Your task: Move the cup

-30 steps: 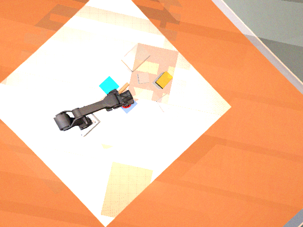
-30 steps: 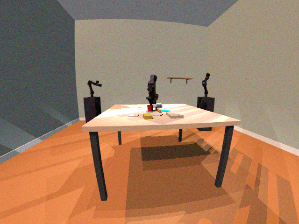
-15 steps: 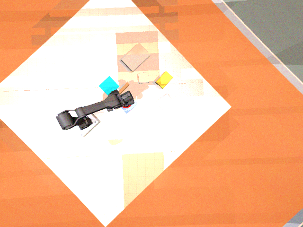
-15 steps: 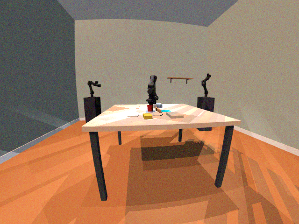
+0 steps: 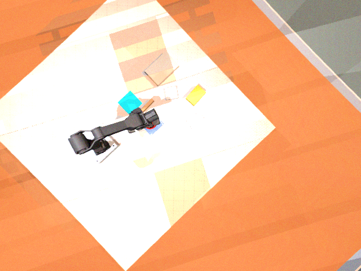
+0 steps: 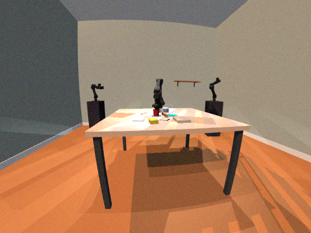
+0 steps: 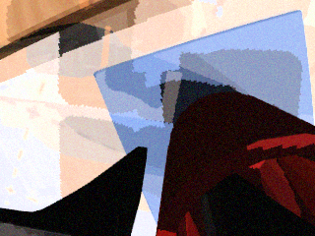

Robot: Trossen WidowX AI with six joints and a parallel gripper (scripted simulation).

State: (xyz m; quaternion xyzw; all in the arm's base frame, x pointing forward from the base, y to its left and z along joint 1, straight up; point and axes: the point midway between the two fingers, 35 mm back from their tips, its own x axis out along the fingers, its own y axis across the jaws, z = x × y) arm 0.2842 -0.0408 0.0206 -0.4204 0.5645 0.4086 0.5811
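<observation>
The red cup [image 5: 150, 127] [image 6: 156, 112] [image 7: 217, 138] stands upright on the light blue pad [image 5: 156, 129] [image 7: 263, 53]. My gripper [image 5: 149, 122] [image 6: 157, 106] [image 7: 173, 160] is low over the cup and straddles its near wall. One finger is outside on the left and the other reaches over the rim. A thin gap still shows between the left finger and the cup wall, so the fingers stand open around it. The marbles are hidden by the finger. The cyan pad [image 5: 130, 101] [image 6: 172, 115] lies a short way off, beyond a wooden stick.
A wooden stick [image 5: 148, 104] lies between the two pads. A yellow block [image 5: 196, 94] [image 6: 153, 121], a white card [image 5: 170, 92] and a flat tan slab [image 5: 158, 73] [image 6: 181, 119] lie further out on the table.
</observation>
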